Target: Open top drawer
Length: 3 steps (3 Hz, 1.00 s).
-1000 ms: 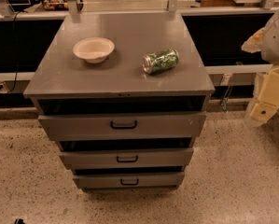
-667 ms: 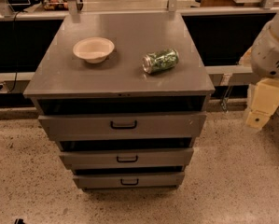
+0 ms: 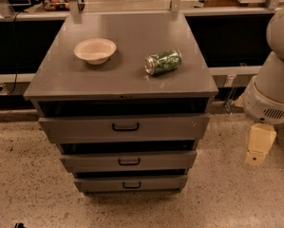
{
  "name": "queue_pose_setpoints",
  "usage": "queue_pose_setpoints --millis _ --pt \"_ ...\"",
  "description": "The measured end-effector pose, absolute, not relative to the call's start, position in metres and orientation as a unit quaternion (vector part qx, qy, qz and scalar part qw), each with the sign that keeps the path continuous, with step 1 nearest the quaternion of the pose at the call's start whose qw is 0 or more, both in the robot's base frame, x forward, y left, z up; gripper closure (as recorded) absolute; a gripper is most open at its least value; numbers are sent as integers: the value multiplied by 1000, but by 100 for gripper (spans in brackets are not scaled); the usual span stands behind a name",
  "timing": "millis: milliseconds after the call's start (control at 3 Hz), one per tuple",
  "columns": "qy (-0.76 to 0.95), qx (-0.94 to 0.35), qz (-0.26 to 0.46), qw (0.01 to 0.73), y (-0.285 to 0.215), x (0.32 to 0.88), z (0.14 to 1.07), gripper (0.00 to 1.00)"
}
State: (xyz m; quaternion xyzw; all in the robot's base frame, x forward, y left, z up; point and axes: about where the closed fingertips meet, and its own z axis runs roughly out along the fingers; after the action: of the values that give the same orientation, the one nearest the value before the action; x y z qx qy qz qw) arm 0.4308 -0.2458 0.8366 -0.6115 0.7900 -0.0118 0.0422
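Observation:
The top drawer (image 3: pixel 125 127) is the widest grey front of the grey metal cabinet, just under the cabinet's top. It has a small black pull handle (image 3: pixel 125 126) at its centre. A dark gap runs above the front. Two narrower grey drawers (image 3: pixel 128 161) with like handles sit below it. My gripper (image 3: pixel 259 146) is a pale yellow piece hanging under the white arm (image 3: pixel 274 94). It is at the right of the cabinet, well clear of the handle, above the floor.
A cream bowl (image 3: pixel 95 50) and a green can (image 3: pixel 163 61) lying on its side rest on the cabinet top (image 3: pixel 122 80). Dark benches with rails run behind. Speckled floor (image 3: pixel 27 184) lies in front and to both sides.
The arm has swung down and a little left, lowering the gripper beside the cabinet. The drawers, bowl and can have not moved.

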Motion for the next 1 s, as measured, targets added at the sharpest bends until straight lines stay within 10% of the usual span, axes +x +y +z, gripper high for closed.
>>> queue_pose_setpoints --millis 1000 --pt "696 -680 50 226 -160 430 821 0"
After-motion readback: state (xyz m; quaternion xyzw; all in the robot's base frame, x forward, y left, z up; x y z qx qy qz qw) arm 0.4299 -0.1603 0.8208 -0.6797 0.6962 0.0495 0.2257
